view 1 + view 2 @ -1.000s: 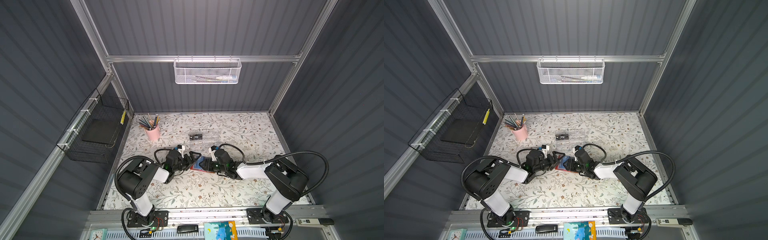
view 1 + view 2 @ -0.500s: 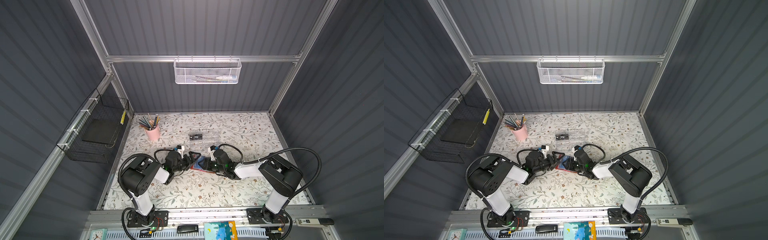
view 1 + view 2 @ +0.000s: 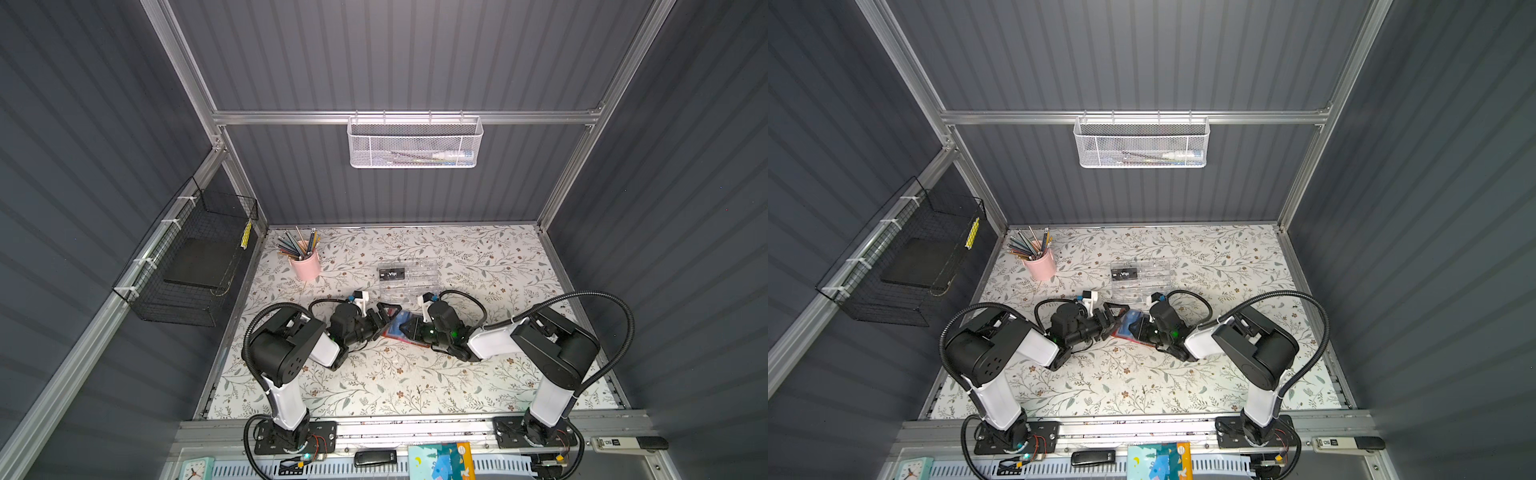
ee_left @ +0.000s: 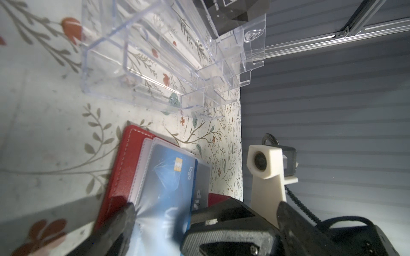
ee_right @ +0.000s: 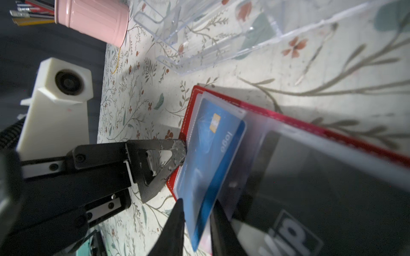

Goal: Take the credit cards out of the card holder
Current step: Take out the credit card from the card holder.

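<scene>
The right end effector (image 5: pixel 197 206) has its two dark fingers close on either side of one end of the blue card (image 5: pixel 213 150). Whether they already pinch it or only bracket it, I cannot tell. That card, with a gold chip and the word "logo" on it, lies in a clear sleeve of the card holder (image 4: pixel 124 159), and the end between the fingers reaches past the holder's edge. The holder is a red stitched booklet lying open on the bench (image 3: pixel 395 374), near the middle of the frame in both top views. On its facing page a black VIP card (image 5: pixel 321 199) sits under its plastic sleeve. The left end effector (image 3: pixel 386 318) meets the holder from the opposite side, jaws spread wide and gripping nothing. One triangular fingertip (image 5: pixel 177 148) touches the holder's edge just beside the blue card. The two arms come head to head over the holder, the left from the lower left of the frame and the right from the lower right. Just beyond the holder, toward the back wall, stands a clear acrylic box (image 3: pixel 415 282) with a second black card (image 3: pixel 392 274) at its left end. At the upper left of the bench is a pink cup (image 3: pixel 308 266) full of pencils. A white mesh basket (image 3: pixel 415 141) hangs on the back wall and a black wire basket (image 3: pixel 195 257) on the left wall.
</scene>
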Controlling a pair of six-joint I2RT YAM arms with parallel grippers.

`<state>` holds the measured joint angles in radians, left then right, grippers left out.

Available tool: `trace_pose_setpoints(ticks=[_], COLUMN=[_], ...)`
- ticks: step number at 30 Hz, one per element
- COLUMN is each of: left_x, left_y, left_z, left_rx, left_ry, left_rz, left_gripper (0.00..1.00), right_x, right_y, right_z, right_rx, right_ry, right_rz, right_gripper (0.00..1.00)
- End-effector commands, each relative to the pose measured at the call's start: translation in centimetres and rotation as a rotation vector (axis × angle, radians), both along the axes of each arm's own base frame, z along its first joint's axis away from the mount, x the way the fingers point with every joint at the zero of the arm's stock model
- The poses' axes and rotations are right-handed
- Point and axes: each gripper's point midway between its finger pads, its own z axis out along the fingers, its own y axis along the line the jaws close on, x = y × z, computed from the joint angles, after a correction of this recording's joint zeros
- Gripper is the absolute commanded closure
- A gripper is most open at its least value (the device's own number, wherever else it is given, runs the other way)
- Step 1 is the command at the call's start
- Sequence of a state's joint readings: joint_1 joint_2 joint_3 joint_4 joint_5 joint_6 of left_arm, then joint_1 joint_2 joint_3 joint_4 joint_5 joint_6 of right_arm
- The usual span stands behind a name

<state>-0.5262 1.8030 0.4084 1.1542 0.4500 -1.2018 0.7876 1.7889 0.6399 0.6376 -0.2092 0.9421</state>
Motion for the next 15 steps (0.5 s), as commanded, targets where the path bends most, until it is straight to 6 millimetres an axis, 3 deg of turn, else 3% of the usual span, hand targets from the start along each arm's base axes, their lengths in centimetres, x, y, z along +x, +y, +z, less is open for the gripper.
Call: trace_pose_setpoints(ticks=[1, 10, 15], left_x=[-1.93, -1.92, -1.89], left_y=[1.0, 0.98, 1.06], left_z=[-4.3, -4.65, -4.7], left_rx=[0.076, 0.081, 0.096], left_ry=[0.154, 0.162, 0.163], left_rz=[-0.005, -0.005, -0.003], left_gripper=[0.0, 0.0, 0.0], right_x=[-0.07, -0.05, -0.16], right_y=[0.1, -0.69, -0.8], right_z=[0.12, 0.28, 0.77], right_rx=[0.02, 0.026, 0.04], right_ry=[-0.01, -0.012, -0.02], right_rz=[0.005, -0.003, 0.006], right_gripper=[0.8, 0.96, 0.97])
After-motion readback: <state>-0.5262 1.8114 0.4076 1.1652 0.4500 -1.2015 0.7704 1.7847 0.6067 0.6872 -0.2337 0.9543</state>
